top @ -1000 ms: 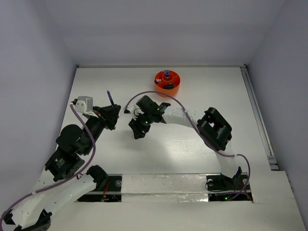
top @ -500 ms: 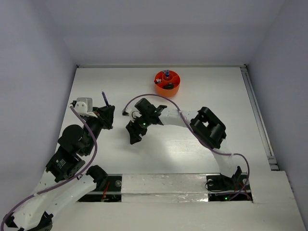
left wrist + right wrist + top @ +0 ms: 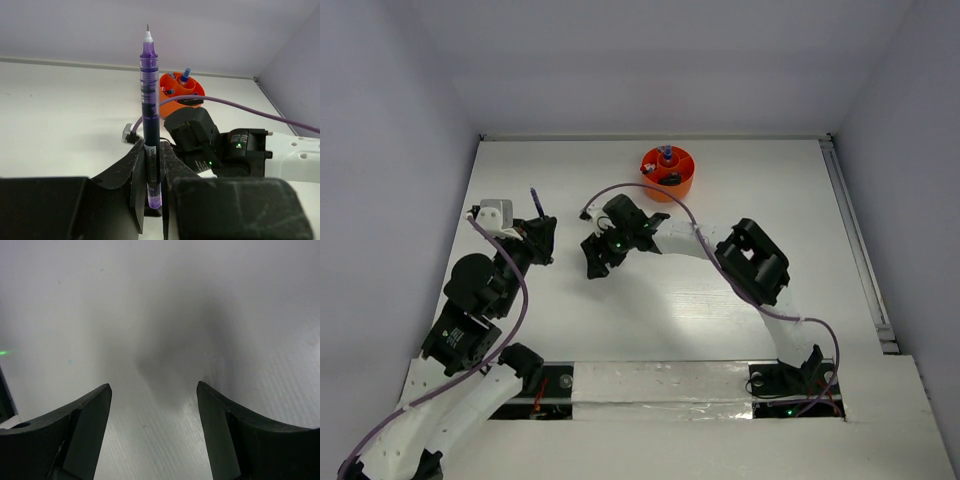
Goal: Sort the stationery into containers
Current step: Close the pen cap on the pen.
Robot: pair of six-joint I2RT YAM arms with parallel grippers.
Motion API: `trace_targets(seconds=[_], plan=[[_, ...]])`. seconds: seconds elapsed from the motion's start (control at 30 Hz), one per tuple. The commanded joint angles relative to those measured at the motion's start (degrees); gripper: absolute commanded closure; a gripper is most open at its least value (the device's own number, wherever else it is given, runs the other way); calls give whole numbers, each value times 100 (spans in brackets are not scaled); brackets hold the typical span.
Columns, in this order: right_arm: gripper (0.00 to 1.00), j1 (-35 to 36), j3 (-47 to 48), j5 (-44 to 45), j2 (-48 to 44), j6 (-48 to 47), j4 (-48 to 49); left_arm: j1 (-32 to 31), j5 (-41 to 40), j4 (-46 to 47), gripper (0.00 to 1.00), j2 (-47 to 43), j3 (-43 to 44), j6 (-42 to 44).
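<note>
White matte tabletop [image 3: 770, 190], faint plank-like grain, fills enclosure floor. Plain pale lavender-grey back wall [image 3: 660, 60], left wall [image 3: 380, 150] and right wall [image 3: 920, 150] meet tabletop at its edges. Thin grey metal rail [image 3: 857, 245] along tabletop's right edge. Glossy white tape strip [image 3: 660, 383] across near edge. Soft overhead light; bright glare patch [image 3: 685, 325] mid-table; blurred grey shadow [image 3: 170, 355] on surface in right wrist view.

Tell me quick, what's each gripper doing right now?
Left gripper: closed on the purple pen, tip pointing up.
Right gripper: open, holding nothing.
</note>
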Motion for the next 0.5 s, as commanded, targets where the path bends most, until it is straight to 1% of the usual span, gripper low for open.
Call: trace_targets(seconds=[0.0, 0.1, 0.2, 0.33, 0.47], plan=[[24, -58, 313, 527, 222, 186, -185, 153, 308, 384, 100, 79, -35, 67], [24, -58, 322, 755, 161, 230, -352, 293, 457, 410, 100, 106, -62, 67], [25, -58, 129, 949, 29, 265, -361, 355, 536, 428, 100, 124, -70, 67], [25, -242, 182, 1273, -50, 388, -589, 478, 694, 463, 100, 132, -79, 40], [24, -365, 102, 1143, -51, 546, -318, 531, 783, 481, 100, 159, -88, 31]])
